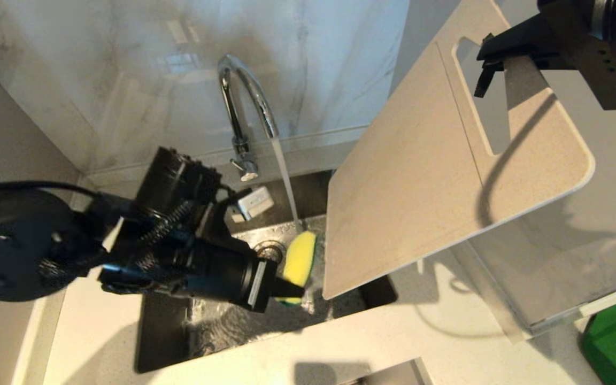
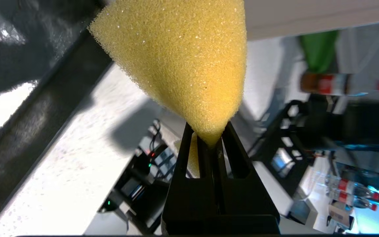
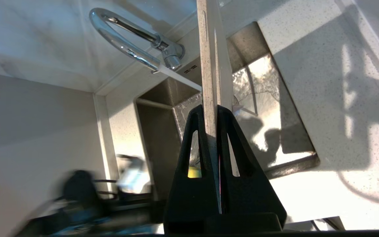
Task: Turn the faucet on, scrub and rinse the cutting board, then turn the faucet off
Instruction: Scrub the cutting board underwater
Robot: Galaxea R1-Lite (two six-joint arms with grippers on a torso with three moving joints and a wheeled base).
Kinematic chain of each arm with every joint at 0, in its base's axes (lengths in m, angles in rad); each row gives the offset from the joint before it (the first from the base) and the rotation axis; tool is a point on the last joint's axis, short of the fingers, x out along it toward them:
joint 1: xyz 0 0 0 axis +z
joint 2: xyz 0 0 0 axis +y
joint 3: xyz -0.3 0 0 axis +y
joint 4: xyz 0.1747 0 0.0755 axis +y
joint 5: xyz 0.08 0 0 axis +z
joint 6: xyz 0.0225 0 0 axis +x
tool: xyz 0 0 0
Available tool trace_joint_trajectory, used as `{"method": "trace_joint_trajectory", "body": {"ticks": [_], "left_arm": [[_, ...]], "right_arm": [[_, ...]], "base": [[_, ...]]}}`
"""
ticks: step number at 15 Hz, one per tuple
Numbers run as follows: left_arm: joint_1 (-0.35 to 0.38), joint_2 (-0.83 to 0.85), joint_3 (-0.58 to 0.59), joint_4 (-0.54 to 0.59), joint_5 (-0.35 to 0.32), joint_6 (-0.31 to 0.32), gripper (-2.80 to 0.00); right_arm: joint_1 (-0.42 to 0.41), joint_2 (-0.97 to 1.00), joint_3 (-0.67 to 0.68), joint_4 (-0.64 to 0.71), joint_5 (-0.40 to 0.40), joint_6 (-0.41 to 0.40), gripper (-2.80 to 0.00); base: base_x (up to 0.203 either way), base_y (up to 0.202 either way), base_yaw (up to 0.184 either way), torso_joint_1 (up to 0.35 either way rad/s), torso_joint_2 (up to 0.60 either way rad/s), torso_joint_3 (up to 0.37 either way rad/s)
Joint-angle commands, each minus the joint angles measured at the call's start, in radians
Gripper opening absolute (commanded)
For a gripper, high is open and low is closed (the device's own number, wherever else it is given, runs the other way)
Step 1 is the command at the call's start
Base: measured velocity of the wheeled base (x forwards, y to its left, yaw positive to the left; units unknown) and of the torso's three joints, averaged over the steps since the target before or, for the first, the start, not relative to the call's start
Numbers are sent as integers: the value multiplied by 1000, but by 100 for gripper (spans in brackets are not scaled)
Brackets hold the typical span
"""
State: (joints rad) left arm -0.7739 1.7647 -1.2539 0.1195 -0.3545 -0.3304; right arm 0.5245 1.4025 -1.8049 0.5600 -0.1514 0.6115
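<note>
Faucet (image 1: 246, 96) running; wetting of the sponge (image 1: 300, 256) at the sink's (image 1: 169, 342) far edge appears complete, and scrubbing is judged next, requiring the left end effector (image 1: 286, 289), pinching the sponge, to press it against the cutting board (image 1: 420, 176). The right end effector (image 1: 487, 67) clamps the board's slotted end, tilted above the sink's right edge. Only the right wrist view shows the board edge-on between the jaws.

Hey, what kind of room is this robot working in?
Most likely a kitchen: a chrome faucet runs water into a steel sink set in a pale countertop, and a cutting board is held above it.
</note>
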Motion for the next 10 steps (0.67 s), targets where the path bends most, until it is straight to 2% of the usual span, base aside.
{"method": "trace_joint_trajectory", "body": {"ticks": [1, 7, 8, 10], "left_arm": [[-32, -74, -186, 136, -2, -2, -280], [-56, 199, -645, 298, -2, -4, -280], [-57, 252, -704, 313, -3, -4, -280], [-60, 313, -735, 288, -5, -1, -280]], "right_arm": [[31, -11, 1, 3, -3, 7, -280], [55, -13, 3, 3, -4, 25, -280], [54, -13, 6, 3, -4, 25, -280], [55, -13, 10, 3, -4, 26, -280]], "base": [[0, 0, 0, 0, 0, 0], [0, 0, 0, 0, 0, 0], [0, 0, 0, 0, 0, 0], [0, 0, 0, 0, 0, 0]]}}
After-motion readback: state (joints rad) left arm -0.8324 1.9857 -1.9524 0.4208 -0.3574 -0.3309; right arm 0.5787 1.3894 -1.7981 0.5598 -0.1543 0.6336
